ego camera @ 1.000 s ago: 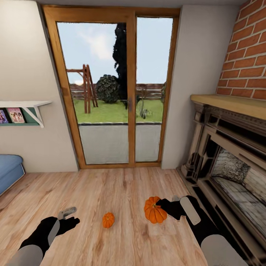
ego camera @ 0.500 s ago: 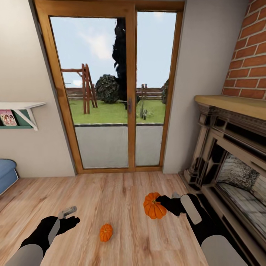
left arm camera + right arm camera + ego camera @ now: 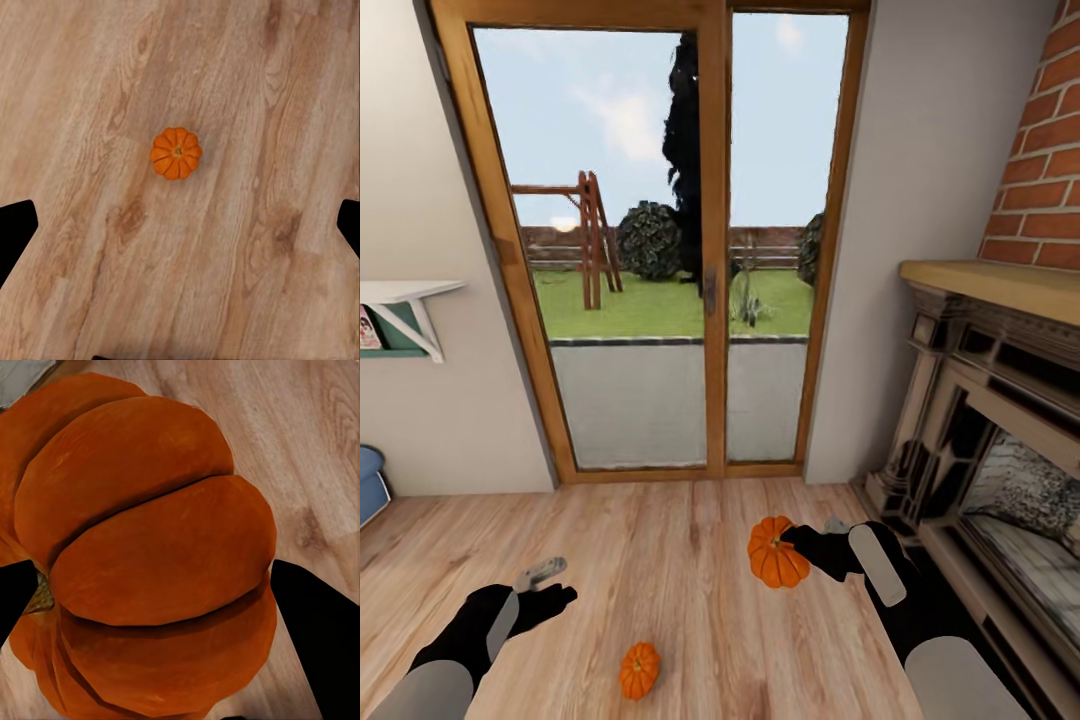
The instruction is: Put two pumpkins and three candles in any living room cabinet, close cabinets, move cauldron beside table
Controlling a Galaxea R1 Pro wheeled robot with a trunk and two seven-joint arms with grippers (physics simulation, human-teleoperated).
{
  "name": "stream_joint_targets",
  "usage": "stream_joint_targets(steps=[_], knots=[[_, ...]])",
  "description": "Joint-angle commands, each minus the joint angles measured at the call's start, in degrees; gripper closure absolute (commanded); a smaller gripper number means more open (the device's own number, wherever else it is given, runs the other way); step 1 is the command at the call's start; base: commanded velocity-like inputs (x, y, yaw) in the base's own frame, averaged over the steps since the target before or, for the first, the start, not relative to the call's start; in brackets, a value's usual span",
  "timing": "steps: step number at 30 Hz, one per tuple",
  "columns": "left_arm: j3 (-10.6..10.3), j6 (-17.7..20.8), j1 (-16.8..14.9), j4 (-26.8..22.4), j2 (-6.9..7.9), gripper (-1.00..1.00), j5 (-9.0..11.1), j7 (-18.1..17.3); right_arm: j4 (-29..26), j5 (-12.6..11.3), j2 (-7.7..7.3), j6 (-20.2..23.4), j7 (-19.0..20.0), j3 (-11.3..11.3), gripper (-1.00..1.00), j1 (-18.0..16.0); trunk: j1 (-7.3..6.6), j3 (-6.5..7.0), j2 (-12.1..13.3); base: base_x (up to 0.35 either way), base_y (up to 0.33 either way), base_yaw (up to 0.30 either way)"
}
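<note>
Right gripper (image 3: 800,547) clamped on one pumpkin (image 3: 774,553) above the wooden floor (image 3: 660,540) near the fireplace (image 3: 1000,440), left gripper (image 3: 550,588) spread open, second pumpkin (image 3: 639,670) lying on the floor between both arms

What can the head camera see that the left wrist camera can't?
Head view: the glass door with the garden behind it, the fireplace, and the right gripper shut on the held pumpkin. Left wrist view: the floor pumpkin's top from straight above, its stem in the middle of the ribs, with the left gripper's dark fingertips wide apart. Both show that floor pumpkin and the wooden floor.
</note>
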Motion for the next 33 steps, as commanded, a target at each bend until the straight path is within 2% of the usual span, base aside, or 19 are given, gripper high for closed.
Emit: stream_joint_targets(steps=[1, 4, 7, 16, 26, 33], knots=[[0.06, 0.15, -0.01, 0.02, 0.03, -1.00, 0.04, -1.15, 0.00, -0.29, 0.00, -0.11, -0.19, 0.01, 1.00, -0.01, 0.00, 0.00, 0.00, 0.335, 0.000, 0.000], [0.13, 2.08, -0.01, 0.08, 0.11, -1.00, 0.03, -6.66, 0.00, -0.29, 0.00, -0.13, -0.19, 0.01, 1.00, -0.01, 0.00, 0.00, 0.00, 0.335, 0.000, 0.000], [0.15, 3.00, -0.01, 0.09, 0.15, -1.00, 0.03, -8.65, 0.00, -0.29, -0.02, -0.12, -0.19, 0.01, 1.00, -0.01, 0.00, 0.00, 0.00, 0.336, 0.000, 0.000], [0.15, 2.56, -0.01, 0.09, 0.21, -1.00, -0.08, -8.69, -0.09, -0.29, -0.08, -0.12, -0.13, 0.01, 1.00, 0.08, 0.00, 0.00, 0.00, 0.336, 0.015, 0.000], [0.22, 1.61, -0.01, 0.09, 0.16, -1.00, -0.15, -8.51, -0.09, -0.29, -0.09, -0.15, -0.10, 0.01, 1.00, 0.08, 0.00, 0.00, 0.00, 0.332, 0.135, 0.000], [0.19, 0.70, -0.01, 0.01, 0.03, -1.00, -0.07, -8.57, -0.09, -0.29, -0.09, -0.21, -0.10, 0.01, 1.00, 0.11, 0.00, 0.00, 0.00, 0.109, 0.032, 0.000]])
